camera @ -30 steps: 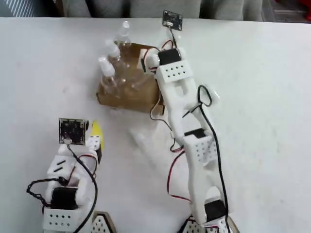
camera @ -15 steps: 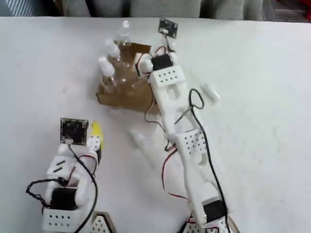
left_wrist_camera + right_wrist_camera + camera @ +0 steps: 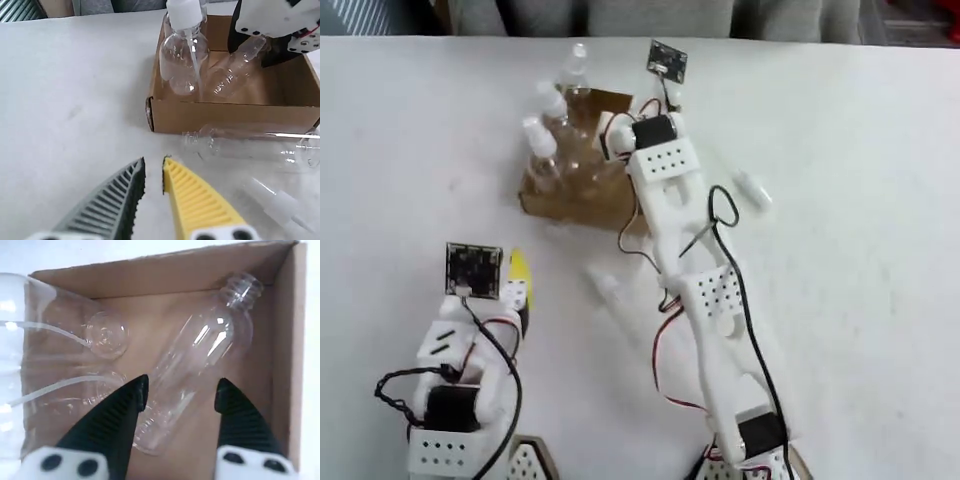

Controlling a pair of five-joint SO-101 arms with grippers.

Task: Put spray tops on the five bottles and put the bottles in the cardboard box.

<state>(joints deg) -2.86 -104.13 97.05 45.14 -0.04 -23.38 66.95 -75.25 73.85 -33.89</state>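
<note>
Left gripper over the counter's left-middle part, right gripper over the cardboard box.
The left gripper is barely parted and empty; a loose bottle lies just before the box; the right gripper, wide open, straddles an uncapped bottle lying inside.

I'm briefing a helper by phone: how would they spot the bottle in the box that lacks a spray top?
Find the cardboard box. Inside, under the open right gripper, one clear bottle lies slanted beside the upright bottles. Its threaded neck is bare, while its neighbours wear white spray tops.
</note>
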